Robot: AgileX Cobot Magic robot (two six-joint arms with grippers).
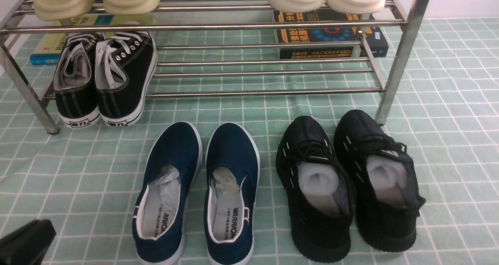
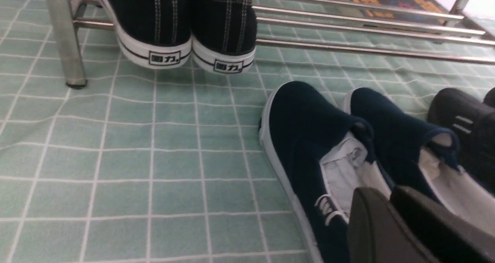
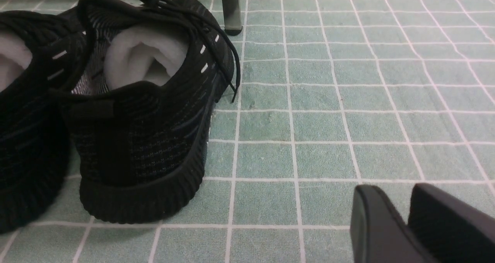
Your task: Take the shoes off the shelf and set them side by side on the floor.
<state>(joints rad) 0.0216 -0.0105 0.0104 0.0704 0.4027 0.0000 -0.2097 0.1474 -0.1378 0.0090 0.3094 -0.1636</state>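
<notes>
- Front view shows you the navy slip-on shoes (image 1: 199, 191) already on the floor (image 1: 78, 171), side by side, toes toward the shelf (image 1: 249, 25), heels toward the robot. A narrow strip of floor shows between them.
- Judging by this, the placing looks done; what remains is to draw both arms away cleanly.
- Your left claw (image 2: 390, 209), seen in the left wrist view, hovers over bare floor, to the left of the left shoe. Its fingers look nearly pressed together, and nothing is visibly pinched between them.
- Your right claw (image 3: 402, 212) hovers over bare floor with a small gap between its fingers, holding nothing.
- Just beside the right slip-on stand the black knit sneakers (image 1: 347, 183). A sideways sweep of the right arm could knock them into the pair.
- On the lower tier, black lace-up sneakers (image 1: 103, 78) overhang the front rod; brushing the shelf might tip them down.
</notes>
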